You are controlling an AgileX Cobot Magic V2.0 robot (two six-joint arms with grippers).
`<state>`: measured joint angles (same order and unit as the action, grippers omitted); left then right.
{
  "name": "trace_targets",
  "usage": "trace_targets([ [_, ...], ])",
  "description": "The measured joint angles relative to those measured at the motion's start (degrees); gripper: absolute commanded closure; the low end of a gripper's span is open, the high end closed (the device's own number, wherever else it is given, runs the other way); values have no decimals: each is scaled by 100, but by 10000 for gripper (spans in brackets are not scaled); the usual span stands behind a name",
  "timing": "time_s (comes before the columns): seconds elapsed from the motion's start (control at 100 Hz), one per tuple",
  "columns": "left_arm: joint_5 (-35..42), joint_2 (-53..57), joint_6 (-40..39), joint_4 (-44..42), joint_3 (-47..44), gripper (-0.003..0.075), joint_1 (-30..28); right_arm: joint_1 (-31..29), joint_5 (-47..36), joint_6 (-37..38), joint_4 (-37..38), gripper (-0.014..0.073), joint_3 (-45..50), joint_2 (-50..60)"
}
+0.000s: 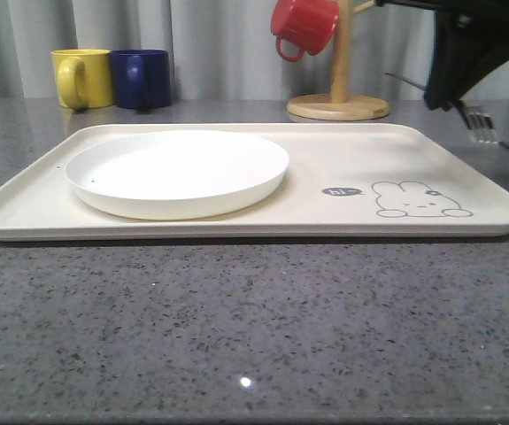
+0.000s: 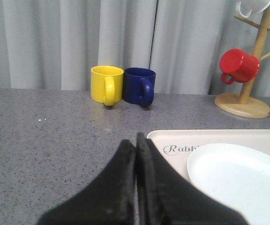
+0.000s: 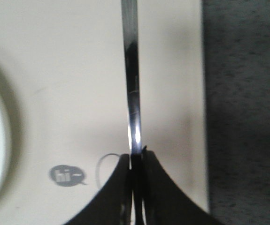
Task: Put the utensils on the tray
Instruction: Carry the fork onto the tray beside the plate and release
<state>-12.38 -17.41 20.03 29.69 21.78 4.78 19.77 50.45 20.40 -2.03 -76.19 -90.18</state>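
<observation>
Cream plastic is the material of the large tray (image 1: 325, 164), which is laid flat on the grey speckled table (image 1: 254, 328) and takes most of the width in the front view. A round white plate (image 1: 177, 173) is placed on the tray toward its 9 o'clock side, and a grey bunny drawing (image 1: 420, 200) with a small "hi" bubble (image 1: 341, 191) is seen toward 4 o'clock. The right gripper (image 1: 463, 99) is held in the air above the tray's 2 o'clock corner, and its black fingers (image 3: 125, 192) are clenched on the handle of a silver fork (image 1: 482, 125); the tines are seen hanging below the gripper, above the tray just inside its rim. In the right wrist view the shiny handle (image 3: 133, 79) is seen running straight away from the closed fingertips, over the cream surface and near the tray's edge. The fork is not touching the tray. The left gripper (image 2: 135, 154) is seen in the left wrist view with its two fingers pressed together and nothing between them, low over the table just beside the tray's corner with the "Rabbit" script (image 2: 179, 149). At 11 o'clock behind the tray a yellow mug (image 1: 83, 78) and a dark blue mug (image 1: 142, 79) are set touching each other. At 1 o'clock a wooden mug stand (image 1: 339, 88) is placed, with a red mug (image 1: 304, 27) hung on it.
</observation>
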Motion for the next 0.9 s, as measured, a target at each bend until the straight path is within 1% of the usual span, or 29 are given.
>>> trace_targets([
  [0.14,0,0,0,0,0,739,0,577,-342,415,0,585,0,-79],
  [0.23,0,0,0,0,0,739,0,812,-482,690,127,585,0,-232],
  [0.47,0,0,0,0,0,739,0,1158,-593,1359,601,585,0,-668],
  [0.7,0,0,0,0,0,739,0,1292,-759,1562,667,583,0,-924],
  [0.82,0,0,0,0,0,739,0,1292,-791,1599,670,537,0,-1018],
  [0.9,0,0,0,0,0,739,0,1292,-814,1598,680,471,-10,-1033],
])
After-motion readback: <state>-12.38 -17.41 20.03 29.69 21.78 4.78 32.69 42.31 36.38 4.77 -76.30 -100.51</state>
